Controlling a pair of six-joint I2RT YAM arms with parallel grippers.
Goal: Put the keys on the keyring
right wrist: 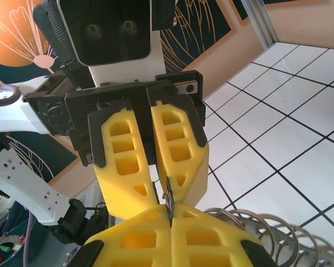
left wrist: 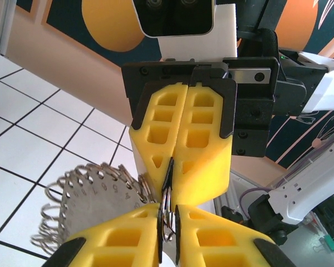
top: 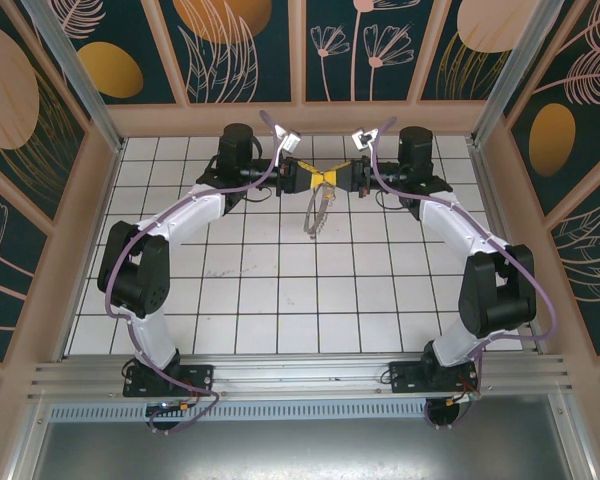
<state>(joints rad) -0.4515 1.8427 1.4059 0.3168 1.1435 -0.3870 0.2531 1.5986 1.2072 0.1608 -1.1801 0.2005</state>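
the keyring (top: 318,213) hangs above the far tiles. your left gripper (left wrist: 168,216) nips its wire, jaws narrow; right gripper (right wrist: 170,210) is clamped tight. looks like a handover; next you need to open the right gripper to let go.

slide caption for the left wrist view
Left tool and right tool meet tip to tip, the keyring pinched in the left, above the tiled table.

my top camera looks down from above and behind my bases over the worktop (top: 280,300). wrist cameras sit close behind my left gripper (left wrist: 168,222) and right gripper (right wrist: 170,217), facing each other; all share the keyring (top: 317,212) near the far edge.
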